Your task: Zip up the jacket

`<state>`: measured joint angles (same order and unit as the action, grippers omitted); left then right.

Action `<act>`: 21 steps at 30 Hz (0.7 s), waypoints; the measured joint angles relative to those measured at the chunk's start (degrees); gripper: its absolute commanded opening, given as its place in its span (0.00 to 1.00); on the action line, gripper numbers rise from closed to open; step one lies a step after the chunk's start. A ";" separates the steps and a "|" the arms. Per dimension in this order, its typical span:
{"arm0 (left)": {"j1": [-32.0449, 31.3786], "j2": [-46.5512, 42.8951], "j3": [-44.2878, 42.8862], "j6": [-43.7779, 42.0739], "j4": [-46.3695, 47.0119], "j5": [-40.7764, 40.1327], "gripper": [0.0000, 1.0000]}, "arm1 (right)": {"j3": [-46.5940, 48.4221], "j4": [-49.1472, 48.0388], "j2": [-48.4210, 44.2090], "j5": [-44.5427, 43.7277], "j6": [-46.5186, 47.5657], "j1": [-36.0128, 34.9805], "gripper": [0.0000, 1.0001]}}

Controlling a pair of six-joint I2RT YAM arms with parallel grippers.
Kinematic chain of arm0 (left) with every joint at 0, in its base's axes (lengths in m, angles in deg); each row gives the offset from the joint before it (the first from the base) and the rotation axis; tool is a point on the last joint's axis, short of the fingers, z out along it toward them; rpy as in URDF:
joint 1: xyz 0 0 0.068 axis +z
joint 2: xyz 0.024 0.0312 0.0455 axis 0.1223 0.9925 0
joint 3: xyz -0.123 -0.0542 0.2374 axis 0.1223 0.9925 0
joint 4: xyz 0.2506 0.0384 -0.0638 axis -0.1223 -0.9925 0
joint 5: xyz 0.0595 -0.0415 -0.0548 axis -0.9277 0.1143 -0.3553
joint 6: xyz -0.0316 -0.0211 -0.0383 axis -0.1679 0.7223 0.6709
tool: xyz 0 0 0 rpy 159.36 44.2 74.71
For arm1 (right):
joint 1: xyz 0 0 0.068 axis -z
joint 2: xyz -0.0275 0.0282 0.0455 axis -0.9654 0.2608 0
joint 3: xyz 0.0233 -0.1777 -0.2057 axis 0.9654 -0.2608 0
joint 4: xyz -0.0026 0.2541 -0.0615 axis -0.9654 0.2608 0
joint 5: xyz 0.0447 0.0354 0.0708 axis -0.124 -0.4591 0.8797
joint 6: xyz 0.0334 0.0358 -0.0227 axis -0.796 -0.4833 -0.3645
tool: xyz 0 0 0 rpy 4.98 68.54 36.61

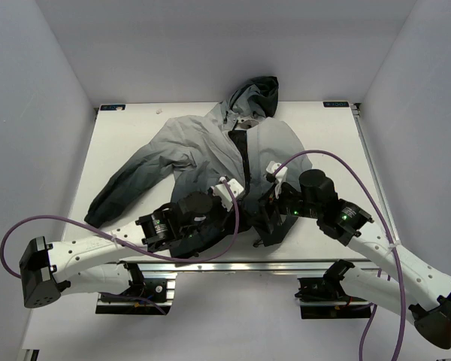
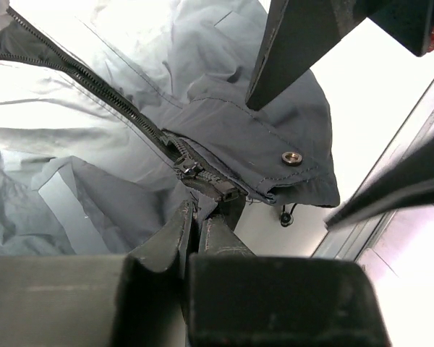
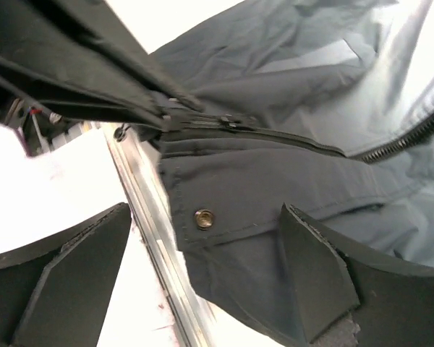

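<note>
The jacket lies spread on the table, hood far and black hem toward the arms; its front stands open along the dark zipper. The slider sits low, near the hem. My left gripper is shut on the hem fabric just below the zipper's bottom end; it also shows in the top view. My right gripper hangs open over the other hem corner, one finger on the fabric side, the other past the edge. A brass snap lies between them.
A metal rail runs along the table's near edge right under the hem. Purple cables loop over both arms. White walls close in the white table on three sides.
</note>
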<state>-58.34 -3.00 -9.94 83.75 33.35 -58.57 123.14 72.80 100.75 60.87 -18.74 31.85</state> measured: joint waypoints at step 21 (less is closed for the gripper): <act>-0.04 3.65 -8.07 19.61 -17.22 2.16 0.81 | -6.60 -4.68 4.76 2.05 3.21 -2.25 0.00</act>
<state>-58.38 0.65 -18.00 103.36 16.13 -56.41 116.54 68.13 105.51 62.93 -15.52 29.60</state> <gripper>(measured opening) 0.691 0.055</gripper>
